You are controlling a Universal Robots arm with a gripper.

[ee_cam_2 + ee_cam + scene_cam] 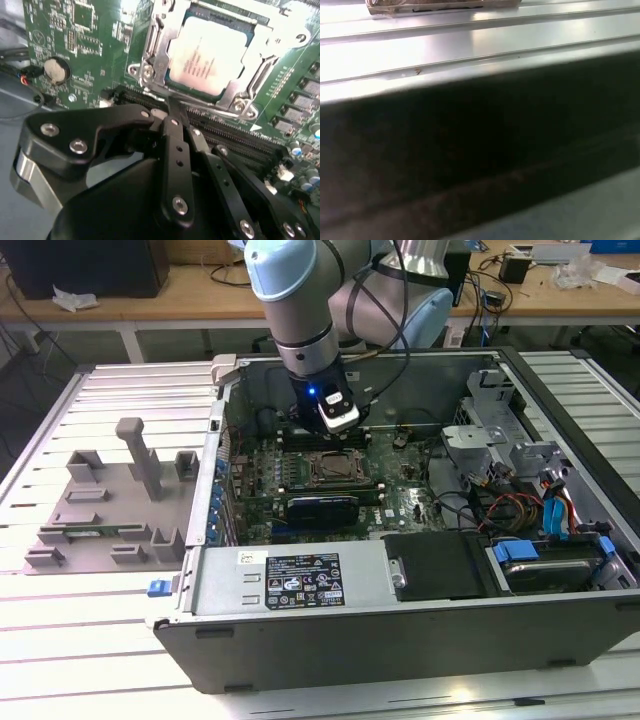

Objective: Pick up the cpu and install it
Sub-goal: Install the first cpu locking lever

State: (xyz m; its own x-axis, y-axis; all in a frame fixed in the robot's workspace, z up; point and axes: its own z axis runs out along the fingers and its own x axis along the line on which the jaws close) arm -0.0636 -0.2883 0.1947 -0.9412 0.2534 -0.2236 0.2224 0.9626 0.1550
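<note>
The cpu (207, 57) sits in its socket (150, 75); light, stiff, fragile, best held by its edges. The gripper (175, 107) hovers beside it, fingers closed together, empty.

Slatted metal table (80, 660), computer case (400, 620), grey tray (100, 530)

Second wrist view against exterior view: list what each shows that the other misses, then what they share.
Second wrist view alone: the cpu lying in the socket, its silvery top bare; a coin cell; the gripper with fingers together, holding nothing, just short of the socket.

Exterior view alone: the whole case, the grey tray at the exterior view's left, the arm, cables.

Both: green motherboard, socket, gripper.
</note>
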